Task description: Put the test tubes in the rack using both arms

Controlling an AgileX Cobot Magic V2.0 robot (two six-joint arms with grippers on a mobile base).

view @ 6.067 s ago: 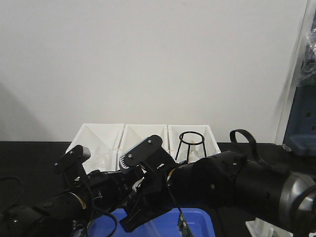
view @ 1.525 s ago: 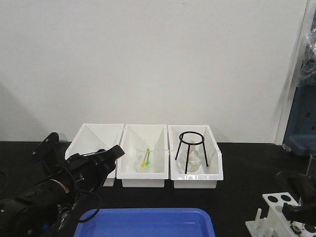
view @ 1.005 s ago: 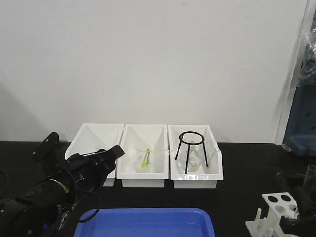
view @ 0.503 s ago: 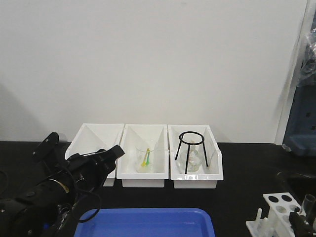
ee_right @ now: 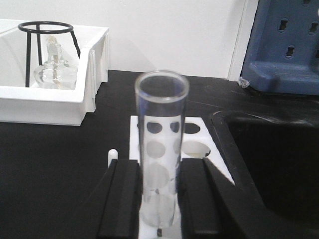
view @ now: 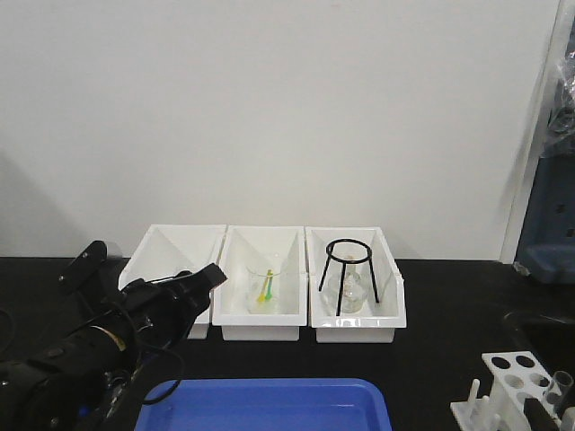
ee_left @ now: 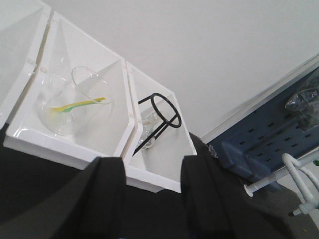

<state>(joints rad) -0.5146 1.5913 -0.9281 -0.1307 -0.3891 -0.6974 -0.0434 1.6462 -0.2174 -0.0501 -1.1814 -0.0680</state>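
- R gripper (ee_right: 158,209): fingers (ee_right: 123,199) closed on a test tube (ee_right: 160,149), one each side of its lower half; tube upright, open rim well above the fingertips.
- Rack (ee_right: 197,144) sits on the black table (ee_right: 55,164), right behind/under the held tube; its round holes show through the glass. Tube's bottom end looks to be over the rack's near edge – can't tell if it's in a hole.
- Front view: rack (view: 512,382) at bottom-right corner, tube rim (view: 562,384) just beside it, R arm mostly out of frame.
- L gripper (ee_left: 149,199): fingers apart, nothing between them; it faces the white bins (ee_left: 75,144).
- L arm (view: 99,346) hangs at front-left, above the blue tray (view: 269,404).
- Middle bin holds a beaker (ee_left: 75,107) w/ a yellow-green item inside; right bin holds a black wire tripod (view: 349,269) over a flask (view: 346,292).
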